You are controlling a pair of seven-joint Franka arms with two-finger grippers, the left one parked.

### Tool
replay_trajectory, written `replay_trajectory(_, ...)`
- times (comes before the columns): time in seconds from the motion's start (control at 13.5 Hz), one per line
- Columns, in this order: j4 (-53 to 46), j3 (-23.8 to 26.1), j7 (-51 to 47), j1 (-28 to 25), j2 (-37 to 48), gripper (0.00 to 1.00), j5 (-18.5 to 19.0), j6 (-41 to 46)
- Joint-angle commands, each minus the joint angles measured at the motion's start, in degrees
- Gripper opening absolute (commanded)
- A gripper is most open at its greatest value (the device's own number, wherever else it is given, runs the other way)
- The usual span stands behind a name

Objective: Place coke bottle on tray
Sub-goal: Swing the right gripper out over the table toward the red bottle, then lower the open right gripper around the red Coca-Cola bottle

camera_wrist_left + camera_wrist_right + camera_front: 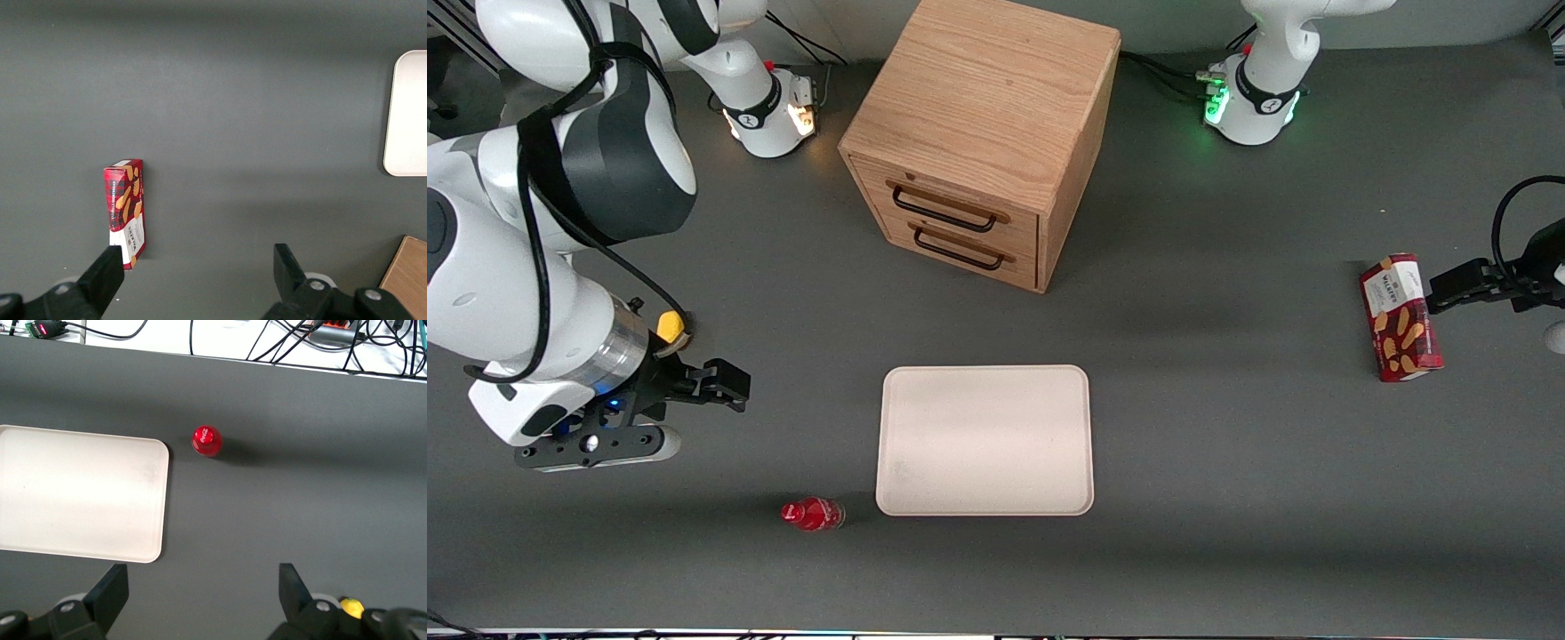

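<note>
The coke bottle [811, 514], a small clear bottle with a red cap, stands upright on the grey table beside the tray's corner nearest the front camera. It also shows in the right wrist view [207, 441]. The tray [984, 440] is flat, pale cream-pink and bare, and it also shows in the right wrist view [80, 493] and in the left wrist view [407, 113]. My gripper [694, 413] hovers above the table toward the working arm's end, farther from the front camera than the bottle. It is open and empty [202, 583], apart from both bottle and tray.
A wooden two-drawer box [983, 142] stands farther from the front camera than the tray. A red snack box [1400, 317] lies toward the parked arm's end. A small yellow lump [670, 325] sits close by my wrist. Cables [300, 340] run along the table's edge.
</note>
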State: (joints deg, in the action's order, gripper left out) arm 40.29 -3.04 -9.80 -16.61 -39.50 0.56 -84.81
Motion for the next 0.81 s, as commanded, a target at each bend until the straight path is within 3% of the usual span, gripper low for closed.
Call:
replay_trajectory(0.0, -2.1, -0.2, -0.4, 0.6, -1.6, 1.00, -0.4, -1.8)
replay_trajectory(0.44, 2.4, 0.0, -0.5, 1.3, -5.8, 1.00, -0.7, -10.5)
replay_trajectory(0.74, 6.1, -0.1, -0.4, 2.2, -8.0, 1.00, -3.1, -19.9)
